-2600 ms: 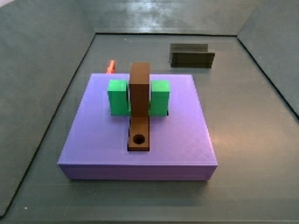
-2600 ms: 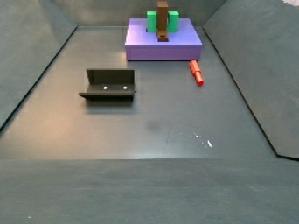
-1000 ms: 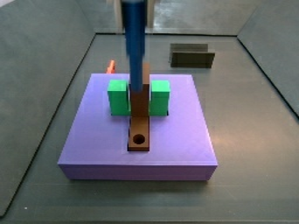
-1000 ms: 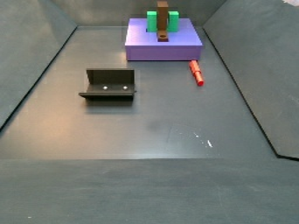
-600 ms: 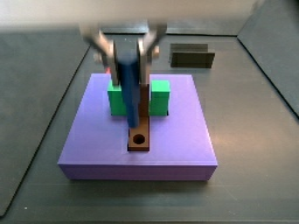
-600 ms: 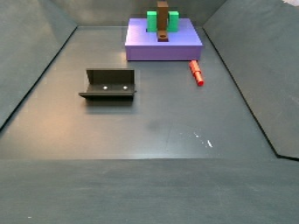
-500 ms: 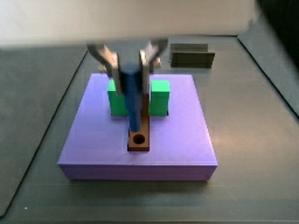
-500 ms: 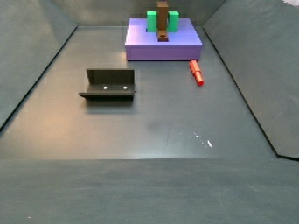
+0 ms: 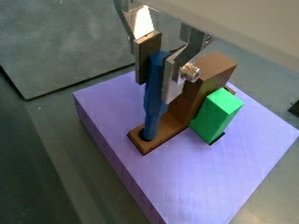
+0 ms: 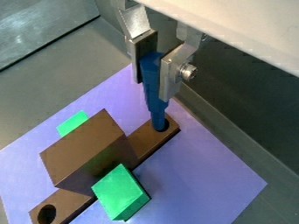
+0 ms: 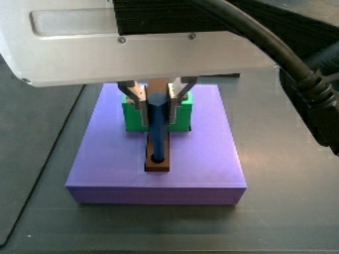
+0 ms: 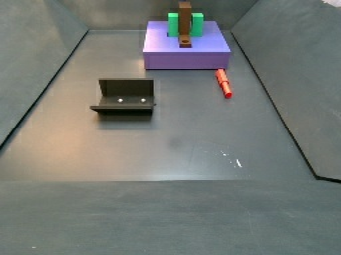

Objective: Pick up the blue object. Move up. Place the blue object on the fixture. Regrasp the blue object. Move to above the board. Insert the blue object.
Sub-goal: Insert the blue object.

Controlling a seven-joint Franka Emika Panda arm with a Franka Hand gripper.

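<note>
My gripper (image 9: 158,86) is shut on the blue object (image 9: 152,114), a thin upright peg held near its top between the silver fingers. It shows in both wrist views (image 10: 156,109) and in a side view (image 11: 158,134). The peg's lower end stands in the round hole of the brown bar (image 9: 193,101) on the lavender board (image 9: 222,179). The green block (image 9: 216,114) sits beside the bar. In a side view the gripper (image 11: 158,99) hangs over the board (image 11: 199,164). The fixture (image 12: 124,97) stands apart on the floor.
A red peg (image 12: 224,82) lies on the floor beside the board (image 12: 167,55). Dark walls enclose the grey floor. My arm's white body fills the upper part of a side view and hides the fixture there.
The gripper has come down over the board with the blue peg. The peg, earlier high above the brown bar, now has its lower end in the bar's hole.
</note>
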